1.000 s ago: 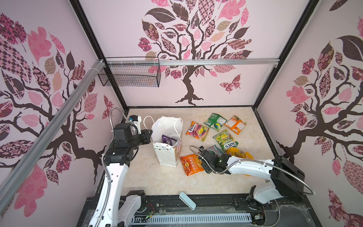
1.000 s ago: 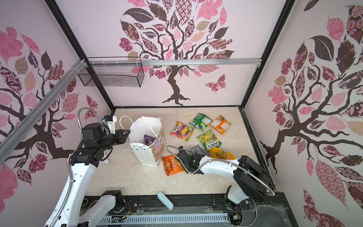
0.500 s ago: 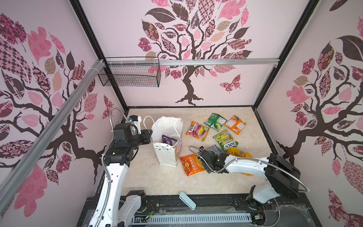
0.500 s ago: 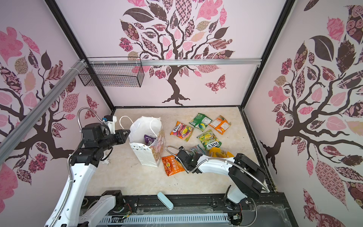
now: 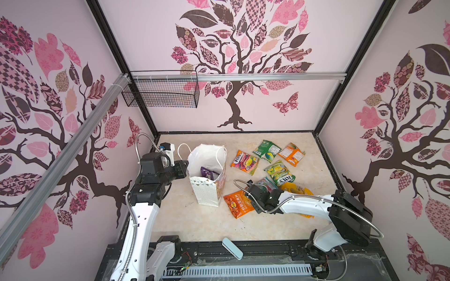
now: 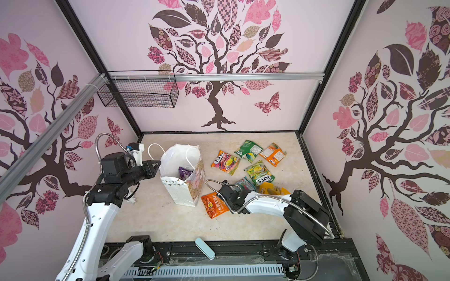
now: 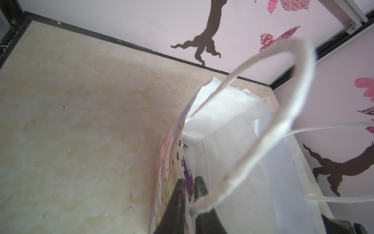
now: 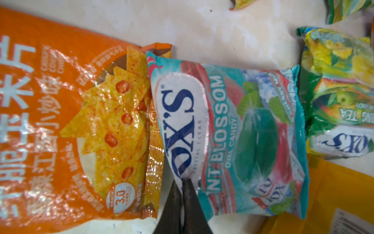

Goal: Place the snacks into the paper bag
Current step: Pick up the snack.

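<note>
your right gripper (image 8: 183, 182) is closed tight on the teal candy pack (image 8: 242, 131). it pinches a fold of wrapper at the logo end, close to the pack's edge, and the rest of the pack spreads out past the tips, flat on the desk (image 5: 185, 219). it's not lifted yet. that logo end overlaps the end of the orange chips pack (image 8: 60, 121), so watch that it doesn't drag along when you go up.

the left gripper (image 7: 189, 182) is closed on the side wall of the paper bag (image 5: 207, 194), one tip outside on the printed face and one inside on the white, just below the rim. the bag stands upright w/ the mouth open. one purple pack (image 5: 208, 173) is already in it.

the relation that matters: from the right gripper the bag is toward the robot's left, w/ the chips pack (image 5: 237, 203) lying between them. the mouth sits well above the desk, so i'd say lift first, then go across, then drop. the right arm is the one to carry, since the left is busy w/ the bag.

the pack will prob hang limp from that pinch, so get it fully over the rim and clear of the cord handle (image 7: 283, 113) before you let go.

left on the desk: a yellow pack (image 5: 292, 188), a green-yellow candy pack (image 5: 280, 173), an orange candy pack (image 5: 244, 161), a green pack (image 5: 266, 150), an orange pack (image 5: 291, 153) and the orange chips pack.
</note>
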Motion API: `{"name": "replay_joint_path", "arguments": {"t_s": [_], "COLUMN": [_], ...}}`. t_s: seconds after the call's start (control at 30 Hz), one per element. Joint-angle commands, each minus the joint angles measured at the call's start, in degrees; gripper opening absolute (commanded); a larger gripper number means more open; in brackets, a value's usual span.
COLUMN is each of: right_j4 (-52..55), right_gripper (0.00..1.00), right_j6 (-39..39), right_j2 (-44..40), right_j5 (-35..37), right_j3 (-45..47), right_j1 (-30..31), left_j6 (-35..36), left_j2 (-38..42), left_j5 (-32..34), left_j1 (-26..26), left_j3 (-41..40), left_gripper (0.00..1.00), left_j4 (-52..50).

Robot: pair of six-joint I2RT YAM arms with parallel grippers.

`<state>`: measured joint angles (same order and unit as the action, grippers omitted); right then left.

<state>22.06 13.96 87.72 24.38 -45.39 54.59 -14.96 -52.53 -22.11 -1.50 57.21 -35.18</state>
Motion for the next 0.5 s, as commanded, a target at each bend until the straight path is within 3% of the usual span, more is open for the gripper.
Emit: {"name": "replay_joint_path", "arguments": {"t_s": [0.0, 0.47], "right_j4": [1.38, -1.30], "right_gripper": [0.03, 0.00], "right_j6": [1.07, 2.13], "right_j2": [-3.02, -20.36], "right_j5": [-1.02, -9.20], "right_j3": [-0.87, -0.41], "right_j1": [-0.78, -5.28], "left_j6": [0.65, 0.29], "left_j2": [0.76, 1.40], "left_j5": [0.31, -0.30], "left_j1": [0.16, 0.07], "left_j3": [-1.75, -1.97], "left_gripper": [0.14, 0.13], "left_j4": [0.83, 1.58]}}
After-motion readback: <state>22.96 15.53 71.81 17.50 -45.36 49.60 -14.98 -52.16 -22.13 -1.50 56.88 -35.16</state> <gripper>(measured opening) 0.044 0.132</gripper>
